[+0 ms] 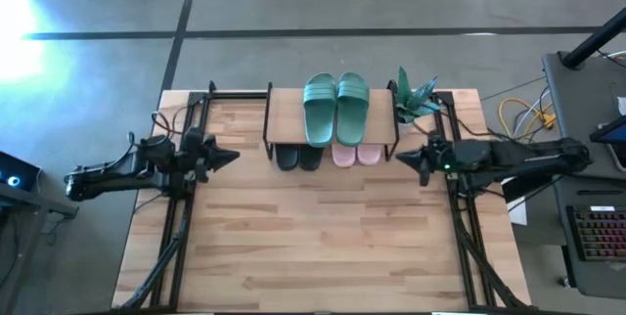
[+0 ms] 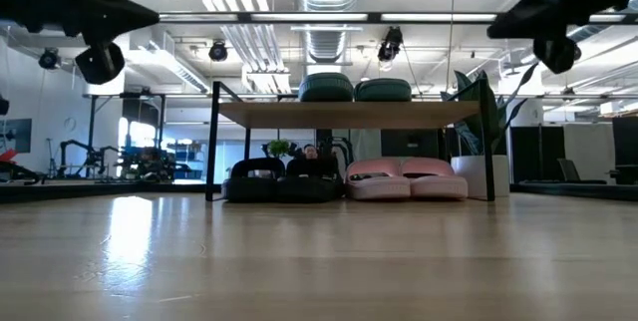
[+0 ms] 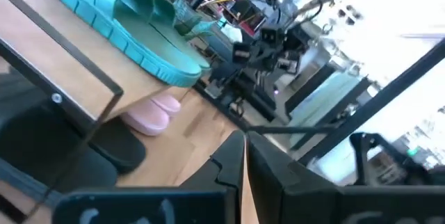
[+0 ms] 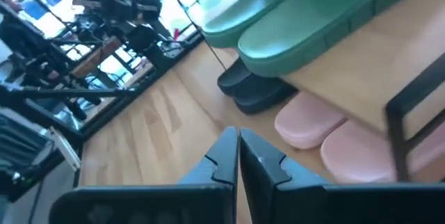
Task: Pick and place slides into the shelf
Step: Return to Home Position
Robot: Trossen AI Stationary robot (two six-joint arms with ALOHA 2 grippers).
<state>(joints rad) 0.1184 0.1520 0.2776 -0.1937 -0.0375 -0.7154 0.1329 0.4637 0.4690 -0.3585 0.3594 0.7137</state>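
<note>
The shelf (image 1: pixel 284 119) stands at the table's far middle. Two teal-green slides (image 1: pixel 335 108) lie side by side on its wooden board. Under the board, on the table, stand two black slides (image 1: pixel 297 157) on the left and two pale pink slides (image 1: pixel 355 156) on the right, heels toward the near edge. My left gripper (image 1: pixel 233 157) hovers shut at the shelf's left, pointing right. My right gripper (image 1: pixel 399 158) hovers shut at the shelf's right, pointing left. Both hold nothing.
A potted plant (image 1: pixel 413 98) stands at the shelf's right end, close to my right gripper. Black frame rails (image 1: pixel 181 227) run along both table sides. The near half of the table (image 1: pixel 323 247) is bare wood. A desk with a keyboard (image 1: pixel 599 232) stands off the right edge.
</note>
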